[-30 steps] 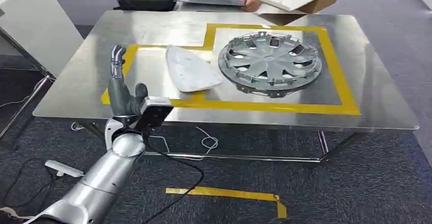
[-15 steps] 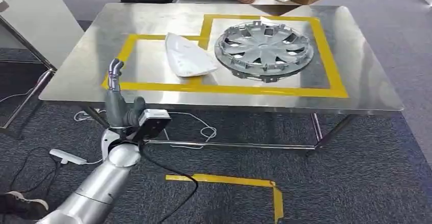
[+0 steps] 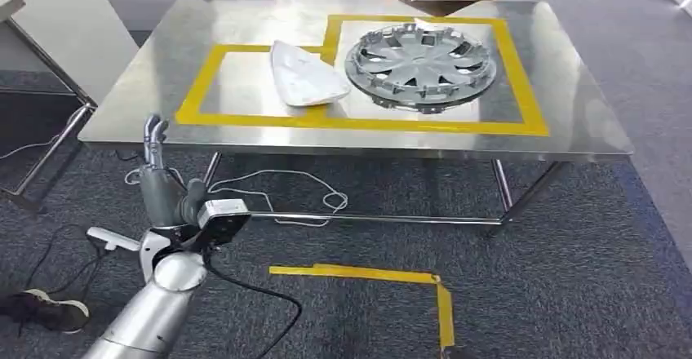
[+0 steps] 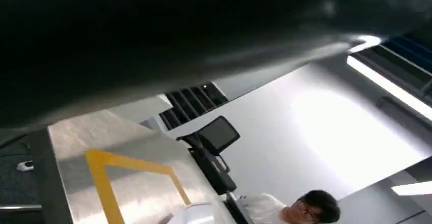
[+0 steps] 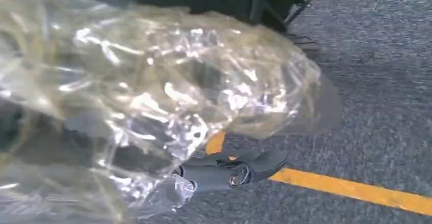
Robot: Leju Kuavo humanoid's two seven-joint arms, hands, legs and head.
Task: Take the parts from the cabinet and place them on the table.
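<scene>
Parts on the table: the round wheel cover [image 3: 421, 65] and the white part [image 3: 305, 76] both lie flat on the steel table [image 3: 147, 98].
Wheel cover: it sits inside the yellow tape [image 3: 365, 124] box, toward the far right corner.
White part: it lies just beside the wheel cover, nearer the middle of the table, and I cannot tell if they touch.
Left hand: the left hand [image 3: 163, 186] is below the near left edge of the table, fingers slightly curved and close together, holding nothing.
Right hand: the right hand [image 5: 232, 171] shows dark fingers under crinkly clear plastic wrap [image 5: 153, 96]; I cannot tell if it holds anything.
Done: two parts look placed.
Left to do: I cannot tell if more parts wait in the cabinet.
</scene>
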